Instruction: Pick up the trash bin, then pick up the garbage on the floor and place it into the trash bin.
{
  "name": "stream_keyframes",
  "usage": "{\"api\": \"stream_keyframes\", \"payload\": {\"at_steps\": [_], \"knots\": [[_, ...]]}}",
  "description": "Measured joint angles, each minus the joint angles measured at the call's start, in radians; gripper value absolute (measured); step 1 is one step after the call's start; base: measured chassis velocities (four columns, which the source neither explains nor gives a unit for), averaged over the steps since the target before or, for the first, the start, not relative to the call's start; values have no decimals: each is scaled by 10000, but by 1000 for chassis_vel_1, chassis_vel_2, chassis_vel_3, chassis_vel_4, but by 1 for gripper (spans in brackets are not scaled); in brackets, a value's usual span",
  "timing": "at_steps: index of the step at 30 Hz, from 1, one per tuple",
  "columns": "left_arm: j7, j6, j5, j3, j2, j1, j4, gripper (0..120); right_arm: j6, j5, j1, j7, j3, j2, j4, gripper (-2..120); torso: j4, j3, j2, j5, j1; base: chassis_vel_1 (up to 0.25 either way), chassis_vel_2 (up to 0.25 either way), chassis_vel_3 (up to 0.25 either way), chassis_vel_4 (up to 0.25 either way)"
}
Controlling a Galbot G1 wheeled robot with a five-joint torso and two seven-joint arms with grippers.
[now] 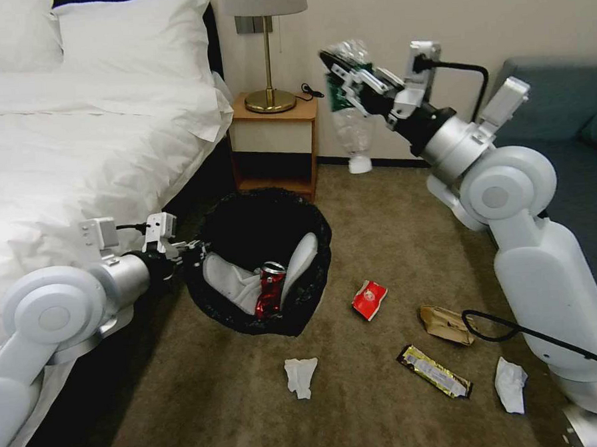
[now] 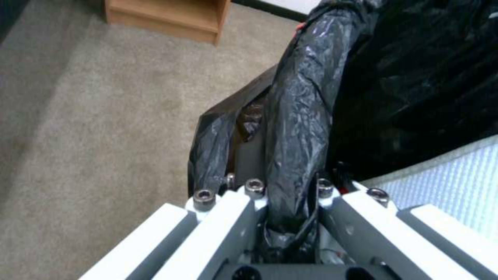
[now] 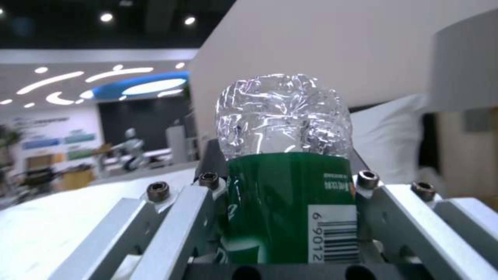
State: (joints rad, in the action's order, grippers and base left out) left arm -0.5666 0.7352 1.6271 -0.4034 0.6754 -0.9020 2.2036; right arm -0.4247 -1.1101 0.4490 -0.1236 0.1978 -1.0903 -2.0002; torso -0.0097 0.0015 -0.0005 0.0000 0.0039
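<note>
Looking down from the robot's head height, the right gripper (image 1: 356,80) is raised high at the back of the room, its fingers clamped on the green label of a crumpled clear bottle (image 1: 350,117) that hangs cap-down, long axis near vertical. The trash bin (image 1: 257,262) sits lower and to the left of that bottle, tilted so its mouth faces forward; to my eye the bottle has to travel down and leftward to get over the opening. The left gripper (image 1: 183,251) is pinched on the bin's near-left rim, holding it off the carpeted floor (image 1: 374,393). Inside the bin lie 2 white slippers (image 1: 294,264) with a crushed red can (image 1: 270,290) between them. Still on the carpet, well apart from the bin: a red packet (image 1: 369,300), a brown paper bag (image 1: 445,324), a gold wrapper (image 1: 433,371) and 2 white tissues (image 1: 300,377).

From the left wrist, the fingers are closed on a fold of the black bag (image 2: 295,128) wrapped over the bin rim, with carpet beyond.

From the right wrist, the green label (image 3: 290,206) fills the gap between the fingers, which grip it on both sides, and the bottle's crinkled clear base points away from the camera.
</note>
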Motion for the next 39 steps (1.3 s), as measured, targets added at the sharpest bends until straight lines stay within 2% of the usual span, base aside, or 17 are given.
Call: {"api": "stream_keyframes", "payload": {"at_steps": [2,5,9,12,19,22,24,26,27,28,30,31,33,34,37,39], "knots": [[-272,0,192,377,93,419,-84,1,20,38,54,-63,-530,-2,-142,26,0,-1,0,-2,0,0,0,0,0],[-431,0,298,569,148,644,-128,1,48,133,124,-95,-819,9,-187,26,0,0,0,-1,0,0,0,0,0],[-797,0,558,1176,330,1400,-281,1,88,573,406,-222,-1570,-12,-258,26,-1,0,0,0,0,0,0,0,0],[-938,1,658,1420,377,1681,-364,1,119,955,601,-255,-1876,-46,-171,26,0,0,0,-1,0,0,0,0,0],[-1098,2,814,1651,440,1975,-493,1,164,1716,1023,-409,-2329,52,-58,26,-1,-1,1,0,-1,0,0,0,0],[-1106,2,818,1673,463,2002,-517,1,176,1904,1109,-426,-2417,55,-57,32,-1,0,0,0,0,0,0,0,0],[-1114,2,829,1697,511,2037,-557,1,219,2085,1185,-339,-2595,30,-103,48,-1,-1,0,0,0,0,0,0,0],[-1114,2,831,1699,524,2044,-562,1,240,2158,1186,-311,-2625,15,-99,49,0,-1,0,0,0,0,0,0,0],[-1114,2,831,1700,535,2055,-569,1,283,2271,1185,-301,-2643,-6,-66,56,0,-1,0,-1,0,0,0,0,0],[-1114,2,831,1700,535,2055,-569,1,283,2271,1185,-301,-2643,-6,-66,56,0,-1,0,-1,0,0,0,0,0],[-1113,2,838,1700,545,2067,-571,1,356,2388,1142,-284,-2635,-82,27,70,-1,-1,1,0,-1,0,0,0,0],[-1113,2,838,1700,545,2067,-571,1,356,2388,1142,-284,-2635,-82,27,70,-1,-1,1,0,-1,0,0,0,0],[-1104,2,846,1700,561,2071,-571,1,402,2439,1068,-245,-2571,-181,127,79,0,-1,0,-1,0,0,0,0,0],[-1104,2,846,1700,561,2071,-571,1,402,2439,1068,-245,-2571,-181,127,79,0,-1,0,-1,0,0,0,0,0],[-1087,2,848,1702,597,2091,-607,1,454,2475,976,-63,-2461,-362,172,96,-1,-1,0,0,0,0,0,0,0],[-1077,2,844,1714,604,2097,-616,1,454,2451,934,-2,-2415,-416,162,98,0,-1,1,-1,0,0,0,0,0]]}}
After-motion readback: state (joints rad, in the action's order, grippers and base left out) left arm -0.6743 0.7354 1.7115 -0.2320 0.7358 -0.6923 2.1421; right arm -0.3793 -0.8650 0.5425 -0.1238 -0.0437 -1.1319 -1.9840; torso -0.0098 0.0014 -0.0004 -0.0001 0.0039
